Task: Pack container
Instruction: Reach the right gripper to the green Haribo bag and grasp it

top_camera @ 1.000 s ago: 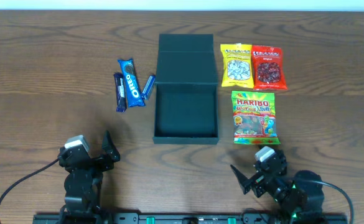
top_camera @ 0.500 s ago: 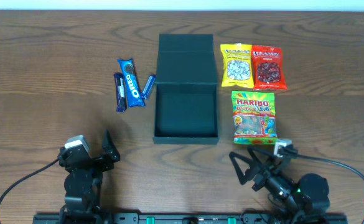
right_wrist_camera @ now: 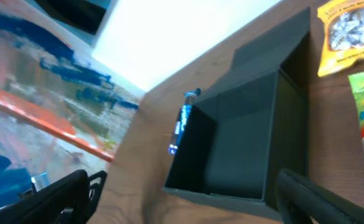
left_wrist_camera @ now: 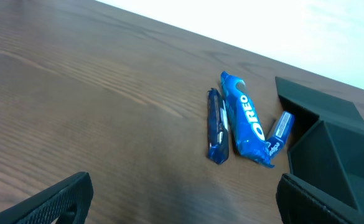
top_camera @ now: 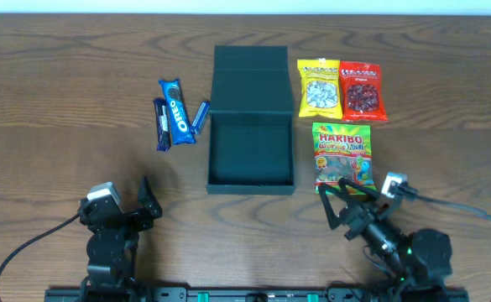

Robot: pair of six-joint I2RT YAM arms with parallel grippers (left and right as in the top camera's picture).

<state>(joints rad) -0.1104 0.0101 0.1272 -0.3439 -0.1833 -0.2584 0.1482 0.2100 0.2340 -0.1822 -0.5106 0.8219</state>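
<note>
Overhead, the dark teal-green, matte, square container (top_camera: 251, 190) lies open mid-tabletop (top_camera: 60, 84), its flap lid (top_camera: 250, 80) laid back on the far side; three blue biscuit packets (top_camera: 177, 111) lie just left of it, a yellow snack bag (top_camera: 319, 88) and a red snack bag (top_camera: 363, 91) lie to its right, and a green Haribo bag (top_camera: 343, 158) lies nearer; the left tool (top_camera: 138, 205) is released, well apart from everything, and the right tool (top_camera: 350, 200), fingers spread, is at the Haribo bag's near edge. In the left wrist view, both fingers stand wide apart with nothing between them; the biscuit packets lie ahead, the container's corner at right. In the right wrist view, the fingers are likewise spread, the container's open hollow ahead.
</note>
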